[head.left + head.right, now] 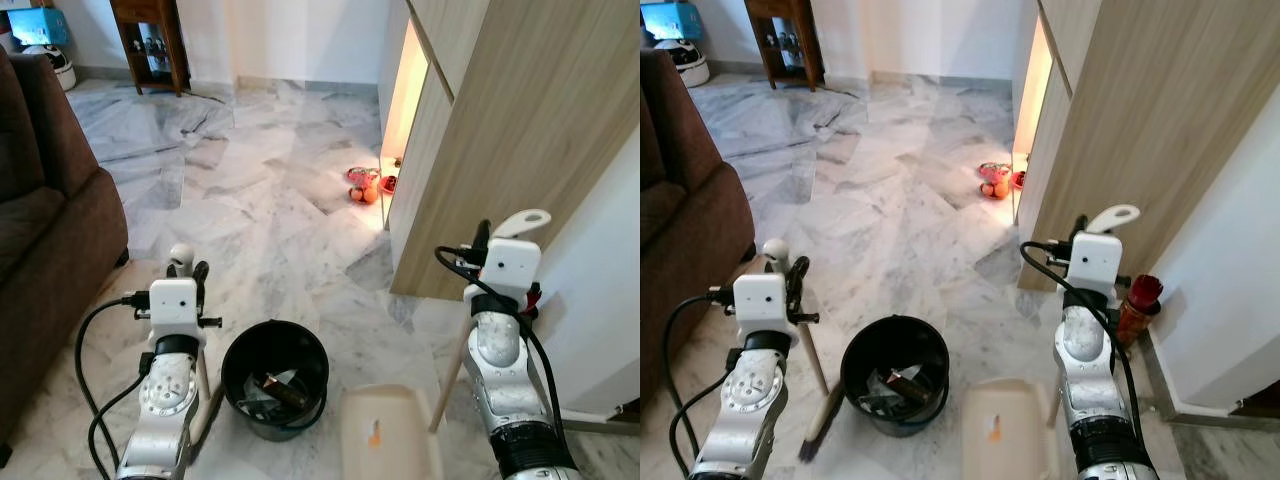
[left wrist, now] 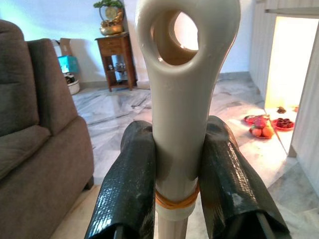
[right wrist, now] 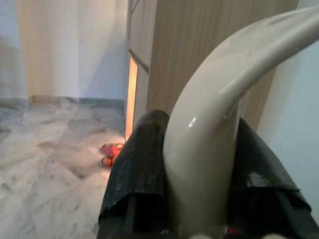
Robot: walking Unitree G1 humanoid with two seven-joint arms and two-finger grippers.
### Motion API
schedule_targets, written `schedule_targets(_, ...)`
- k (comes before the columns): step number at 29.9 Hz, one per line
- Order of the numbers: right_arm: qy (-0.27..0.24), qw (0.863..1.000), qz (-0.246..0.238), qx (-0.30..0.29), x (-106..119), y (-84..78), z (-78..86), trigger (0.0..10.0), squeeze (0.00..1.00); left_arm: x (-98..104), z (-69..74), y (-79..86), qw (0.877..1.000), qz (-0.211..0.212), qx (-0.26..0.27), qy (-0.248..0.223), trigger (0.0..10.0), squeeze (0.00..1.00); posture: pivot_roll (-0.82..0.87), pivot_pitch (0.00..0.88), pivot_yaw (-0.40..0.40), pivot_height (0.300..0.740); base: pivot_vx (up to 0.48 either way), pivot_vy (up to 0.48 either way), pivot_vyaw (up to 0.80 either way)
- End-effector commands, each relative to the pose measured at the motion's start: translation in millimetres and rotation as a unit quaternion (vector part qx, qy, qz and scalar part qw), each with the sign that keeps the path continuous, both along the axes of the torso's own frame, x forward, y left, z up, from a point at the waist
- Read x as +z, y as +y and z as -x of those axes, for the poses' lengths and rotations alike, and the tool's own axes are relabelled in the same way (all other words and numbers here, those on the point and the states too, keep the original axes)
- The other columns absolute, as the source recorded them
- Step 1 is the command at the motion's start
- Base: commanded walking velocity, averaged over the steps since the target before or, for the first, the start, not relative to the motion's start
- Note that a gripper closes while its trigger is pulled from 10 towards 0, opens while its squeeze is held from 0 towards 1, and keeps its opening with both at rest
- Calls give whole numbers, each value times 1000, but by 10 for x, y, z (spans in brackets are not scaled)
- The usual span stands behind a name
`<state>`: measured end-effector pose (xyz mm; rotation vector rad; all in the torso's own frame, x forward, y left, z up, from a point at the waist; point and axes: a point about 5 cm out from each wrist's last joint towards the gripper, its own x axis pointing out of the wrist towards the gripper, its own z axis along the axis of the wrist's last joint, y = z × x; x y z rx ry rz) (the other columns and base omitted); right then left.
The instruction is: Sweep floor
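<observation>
Left eye view: beside the black bin (image 1: 275, 378), the left gripper (image 2: 179, 174) clamps the broom handle (image 2: 182, 99) and the right gripper (image 3: 199, 169) the dustpan handle (image 3: 219, 99), keeping the dustpan (image 1: 388, 432) floor-ready.

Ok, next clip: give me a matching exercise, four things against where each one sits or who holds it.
Things:
1. broom handle
2. dustpan handle
3. black bucket
4. plate of fruit

Places:
A. on the floor by the lit opening in the wooden cabinet
B. clamped in the right tool
C. on the floor between the two arms, with debris inside
D. clamped in the left tool

Pairs: 1-D, 2-B, 3-C, 4-A
</observation>
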<state>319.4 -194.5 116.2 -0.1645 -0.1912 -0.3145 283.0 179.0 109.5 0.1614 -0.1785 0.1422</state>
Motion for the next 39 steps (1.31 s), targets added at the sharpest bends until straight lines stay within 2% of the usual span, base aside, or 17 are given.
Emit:
schedule_targets(1, -28, 1000, 7, 4, 104, -26, -32, 10000, 0, 97, -21, -28, 1000, -2, -10, -25, 10000, 0, 95, 0, -28, 740, 0, 0, 0)
schedule_targets(15, -21, 1000, 2, 9, -34, -37, -32, 10000, 0, 66, 40, -5, 1000, 0, -12, -23, 10000, 0, 106, 0, -36, 740, 0, 0, 0)
schedule_targets(20, -24, 1000, 2, 7, -32, -70, -36, 10000, 0, 74, 24, -33, 1000, 1, -15, -25, 10000, 0, 102, 0, -36, 740, 0, 0, 0)
schedule_targets(39, -29, 1000, -6, 10, -44, -36, -34, 10000, 0, 60, 12, -33, 1000, 1, -20, -15, 10000, 0, 93, 0, -25, 740, 0, 0, 0)
